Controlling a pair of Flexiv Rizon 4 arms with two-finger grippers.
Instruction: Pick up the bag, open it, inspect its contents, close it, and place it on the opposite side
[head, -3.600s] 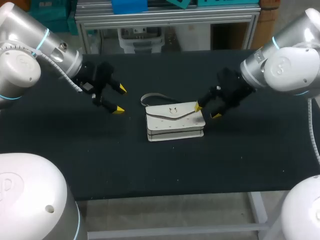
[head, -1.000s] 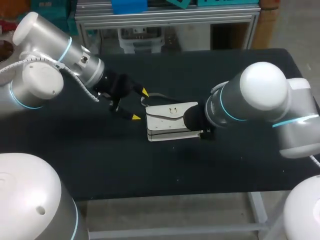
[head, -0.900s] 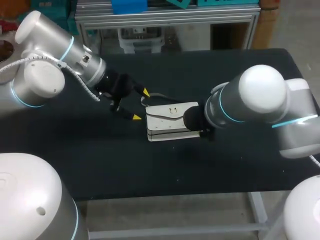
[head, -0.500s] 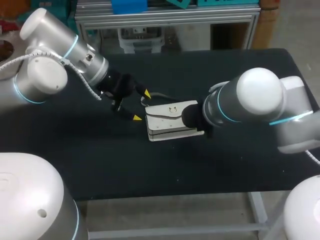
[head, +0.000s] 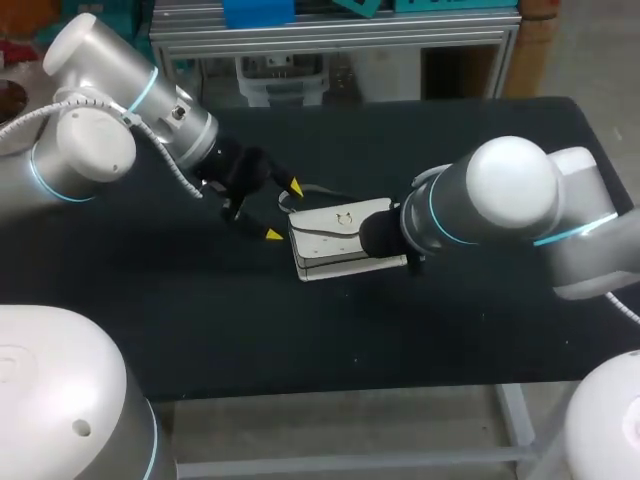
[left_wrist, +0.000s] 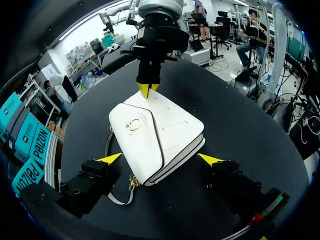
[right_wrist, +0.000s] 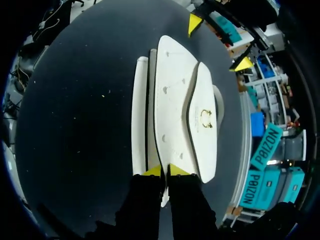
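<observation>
While the white bag (head: 345, 238) lies flat on the table (head: 470, 330) with its flap (right_wrist: 204, 115) shut and facing up, my right jaws are closed at the bag's end farthest from my left arm. Their yellow tips (right_wrist: 176, 170) are almost together, with only a thin edge of the bag between them. I judge this pinch is meant to anchor the bag so it cannot slide, and to give me a hold for lifting. My left jaws stand wide open at the bag's opposite end, one yellow tip (left_wrist: 110, 159) on each side of the bag's corner, near it but touching nothing. I take that stance as readiness to close on this end without covering the flap. The ring clasp (left_wrist: 133, 124) sits in the middle of the flap, uncovered by either jaws, which leaves it free for opening. The grey strap (left_wrist: 108, 145) curls out from the bag's flap side, just beside my left tip, so a careless closing there could snag it. By my reading the pick-up is not yet done, since the bag rests fully on the table.
</observation>
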